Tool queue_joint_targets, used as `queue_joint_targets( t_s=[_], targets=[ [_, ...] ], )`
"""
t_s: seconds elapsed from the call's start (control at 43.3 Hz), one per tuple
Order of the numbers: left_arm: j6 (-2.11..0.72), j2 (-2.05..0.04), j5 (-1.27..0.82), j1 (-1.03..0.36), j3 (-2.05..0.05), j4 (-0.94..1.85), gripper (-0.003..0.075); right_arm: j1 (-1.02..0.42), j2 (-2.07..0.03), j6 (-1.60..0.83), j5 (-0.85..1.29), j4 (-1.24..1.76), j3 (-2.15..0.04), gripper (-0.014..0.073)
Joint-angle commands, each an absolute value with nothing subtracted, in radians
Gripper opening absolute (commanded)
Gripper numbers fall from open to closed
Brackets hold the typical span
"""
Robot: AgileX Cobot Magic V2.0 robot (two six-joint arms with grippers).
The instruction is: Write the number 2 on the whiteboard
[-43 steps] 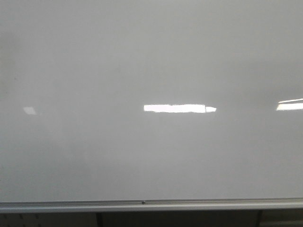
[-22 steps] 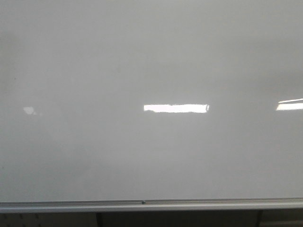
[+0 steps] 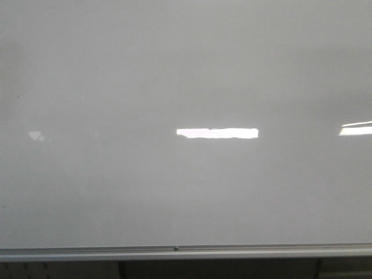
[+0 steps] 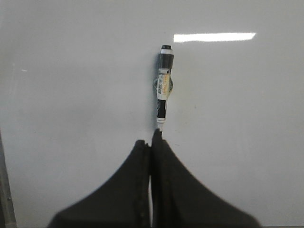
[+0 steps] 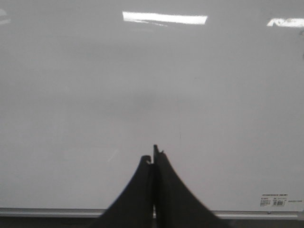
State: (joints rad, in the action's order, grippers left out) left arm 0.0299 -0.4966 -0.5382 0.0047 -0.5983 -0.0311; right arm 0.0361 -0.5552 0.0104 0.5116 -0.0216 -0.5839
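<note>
The whiteboard (image 3: 186, 75) is glossy grey-white and fills the front view; no number 2 shows on it in any view. A white marker (image 4: 163, 90) with a black end and a label lies upright against the board in the left wrist view. My left gripper (image 4: 152, 142) is shut with only a hairline gap, just below the marker's narrow end; I cannot tell if they touch. My right gripper (image 5: 154, 154) is shut and empty, facing bare board. Neither gripper nor the marker shows in the front view.
A silver rail (image 3: 186, 253) runs along the board's lower edge and also shows in the right wrist view (image 5: 47, 212). Bright light reflections (image 3: 217, 133) lie on the board. A small printed label (image 5: 274, 200) sits near the board's lower corner. The board's side edge (image 4: 4, 190) is in view.
In the front view only the reflections change: the small bright piece at the right end of the middle bar has merged into it. The board stays blank.
</note>
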Motion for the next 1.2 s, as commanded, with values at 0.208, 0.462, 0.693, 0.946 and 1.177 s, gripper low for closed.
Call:
queue_joint_targets(
  t_s=[0.208, 0.462, 0.693, 0.946, 1.177],
  targets=[
    [0.029, -0.532, -0.485, 0.004, -0.617, -0.023, 0.0038, 0.037, -0.619, 0.000, 0.549, -0.015, -0.616, 0.0095],
    [0.027, -0.567, -0.498, 0.001, -0.622, -0.023, 0.0472, 0.037, -0.640, 0.000, 0.562, -0.015, -0.617, 0.0619],
    [0.015, -0.704, -0.593, -0.069, -0.717, -0.046, 0.0495, 0.037, -0.640, 0.000, 0.559, -0.015, -0.617, 0.0623],
    [0.015, -0.909, -0.632, -0.072, -0.832, -0.076, 0.0495, 0.037, -0.640, 0.000, 0.559, -0.015, -0.617, 0.0623],
    [0.111, -1.093, -0.575, -0.070, -0.923, -0.084, 0.0495, 0.037, -0.640, 0.000, 0.554, -0.015, -0.617, 0.0623]
  ],
)
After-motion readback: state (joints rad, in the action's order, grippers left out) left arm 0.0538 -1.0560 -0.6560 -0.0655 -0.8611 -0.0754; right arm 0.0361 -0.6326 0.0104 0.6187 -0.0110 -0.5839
